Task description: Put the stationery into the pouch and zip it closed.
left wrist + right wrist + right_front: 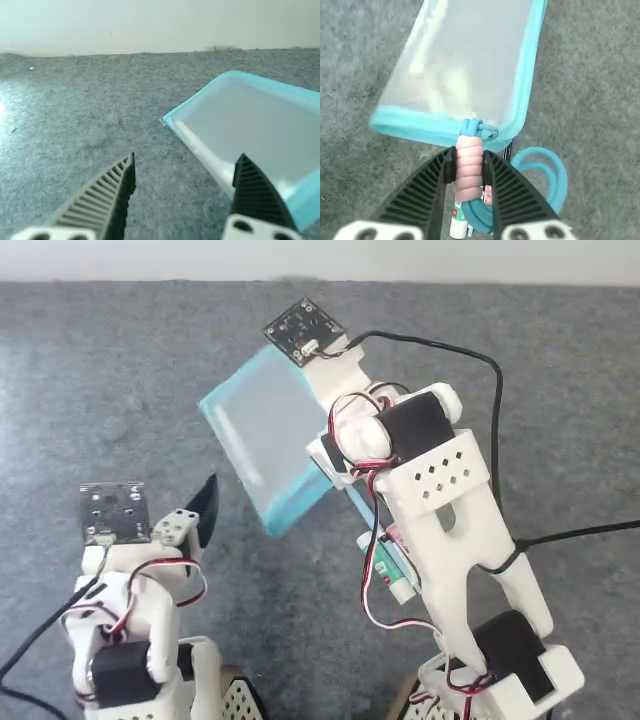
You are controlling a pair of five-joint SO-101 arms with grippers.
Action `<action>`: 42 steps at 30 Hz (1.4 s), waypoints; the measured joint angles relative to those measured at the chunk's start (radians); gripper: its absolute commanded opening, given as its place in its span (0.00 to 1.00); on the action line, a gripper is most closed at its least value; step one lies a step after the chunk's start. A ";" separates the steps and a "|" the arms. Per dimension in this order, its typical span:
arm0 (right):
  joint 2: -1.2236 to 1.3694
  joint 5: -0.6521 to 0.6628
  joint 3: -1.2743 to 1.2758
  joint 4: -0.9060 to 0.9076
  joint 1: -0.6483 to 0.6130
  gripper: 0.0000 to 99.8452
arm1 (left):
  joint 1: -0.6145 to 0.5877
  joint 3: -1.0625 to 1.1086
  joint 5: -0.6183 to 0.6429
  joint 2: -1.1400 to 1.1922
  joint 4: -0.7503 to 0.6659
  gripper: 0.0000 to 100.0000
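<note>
The pouch [262, 445] is translucent with a teal edge and sits mid-table; faint pale shapes show through its wall [465, 65]. My right gripper [468, 152] is shut on the pink ribbed zipper pull [468, 170] at the pouch's near end. A teal loop strap [546, 172] curls beside it. A white and green pen [396, 568] lies on the mat under the right arm, outside the pouch. My left gripper [187, 172] stands open a short way from the pouch's corner [172, 120], with nothing between its fingers. From above it [203, 510] is left of the pouch.
Grey felt mat [120, 370] covers the table up to a pale wall [150, 25] at the back. Black cables [470, 355] trail from the right arm across the mat's right side.
</note>
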 measured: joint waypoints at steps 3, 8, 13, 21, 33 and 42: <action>0.000 0.000 -0.046 0.002 0.000 0.01 | 0.051 0.011 -0.002 0.000 0.000 0.35; 0.000 0.000 -0.132 0.064 0.000 0.01 | 0.060 0.011 -0.002 0.000 0.000 0.35; 0.000 0.000 -0.141 0.080 0.000 0.01 | 0.057 0.011 -0.002 0.000 0.000 0.35; 0.000 0.000 -0.158 0.104 0.000 0.01 | 0.015 0.133 -0.002 0.005 -0.137 0.35; 0.000 0.000 -0.215 0.112 0.000 0.01 | 0.008 0.249 -0.009 0.006 -0.272 0.31; 0.000 0.000 -0.213 0.114 -0.003 0.01 | 0.009 0.305 -0.014 0.006 -0.324 0.15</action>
